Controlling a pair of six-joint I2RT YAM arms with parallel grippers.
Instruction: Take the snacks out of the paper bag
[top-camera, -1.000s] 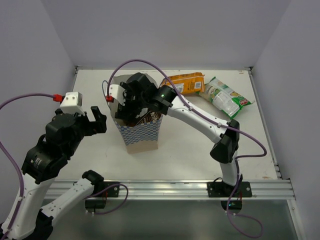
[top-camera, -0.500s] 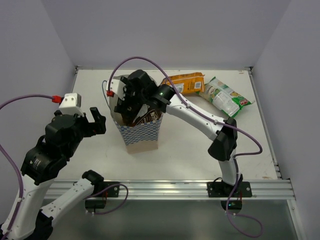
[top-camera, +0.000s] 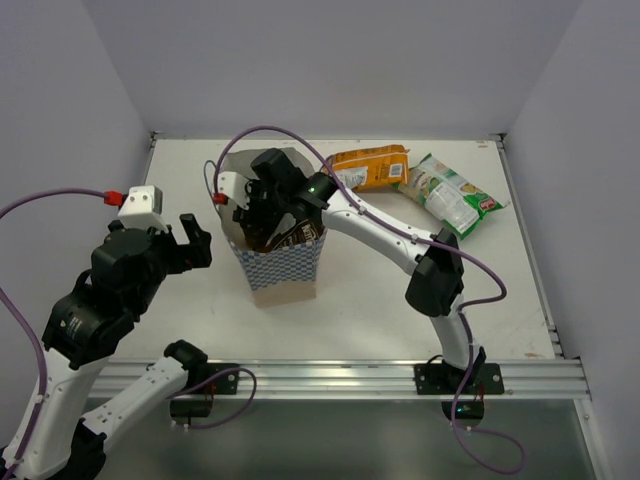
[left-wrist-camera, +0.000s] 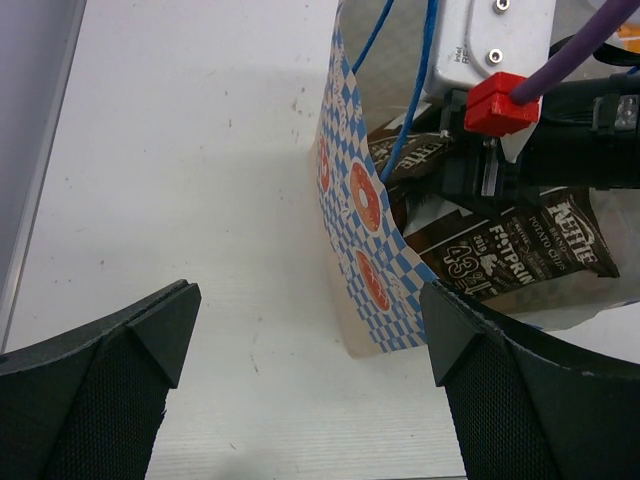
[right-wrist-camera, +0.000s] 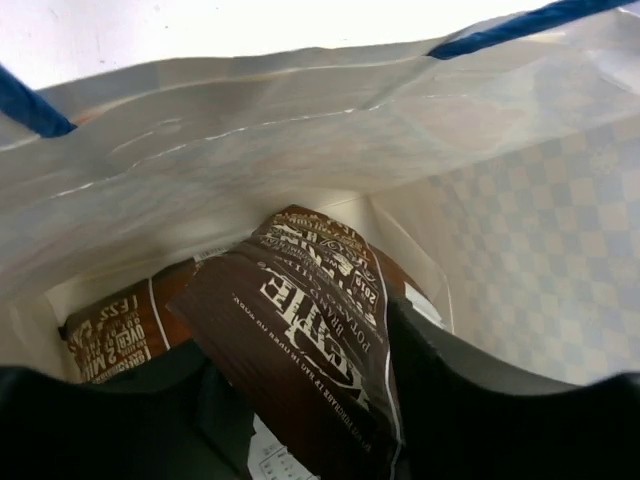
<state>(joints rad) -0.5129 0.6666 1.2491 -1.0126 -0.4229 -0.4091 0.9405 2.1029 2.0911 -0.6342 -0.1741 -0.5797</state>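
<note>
Paper bag (top-camera: 285, 262) mouth around right tool (right-wrist-camera: 300, 425) astride brown packet (right-wrist-camera: 300, 330), grip unclear; left tool (left-wrist-camera: 308, 305) agape outside.

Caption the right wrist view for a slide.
Right gripper straddles a dark brown chip packet inside the paper bag.

Paper bag (top-camera: 283, 268) upright, mouth open; cream w/ blue-white check band, red oval logos, blue cord handles. Inside bag: upper brown pkt (right-wrist-camera: 300, 350), white lettering, tilted, overlapping lower brown pkt (right-wrist-camera: 110, 335) near bag bottom. Orange pkt (top-camera: 372, 166) lies flat just off bag's far-right side. Green-white pkt (top-camera: 452, 196) flat, further right of bag.
</note>
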